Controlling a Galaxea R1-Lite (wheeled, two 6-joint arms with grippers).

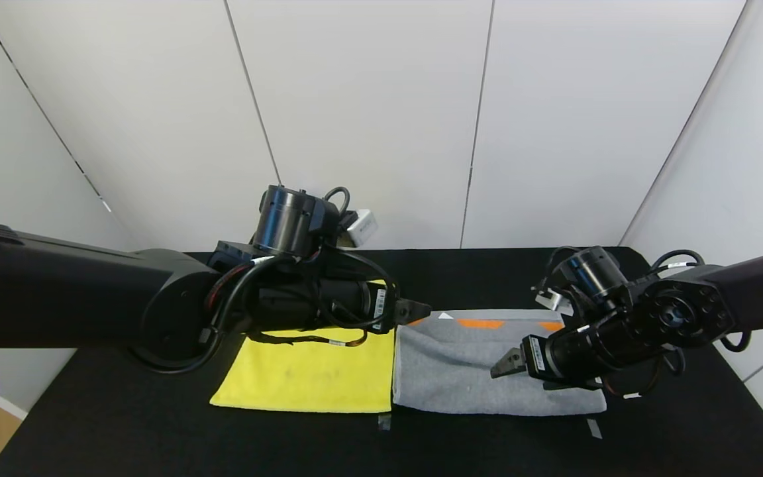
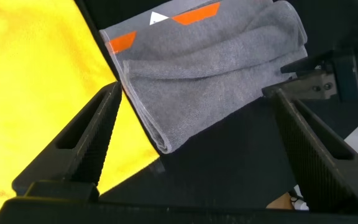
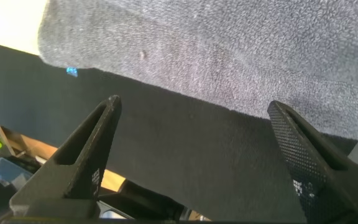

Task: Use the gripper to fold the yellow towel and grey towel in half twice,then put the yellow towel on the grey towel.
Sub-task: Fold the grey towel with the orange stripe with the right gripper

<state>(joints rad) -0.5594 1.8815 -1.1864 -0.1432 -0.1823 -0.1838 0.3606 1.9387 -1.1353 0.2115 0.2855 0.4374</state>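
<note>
Black table holds yellow towel beside grey towel; wrist views show both jaws spread.

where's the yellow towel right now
In the head view the yellow towel lies flat on the black table, left of centre, its right edge beside the folded grey towel and partly under the left arm.

No text, label or number is legible anywhere.
</note>
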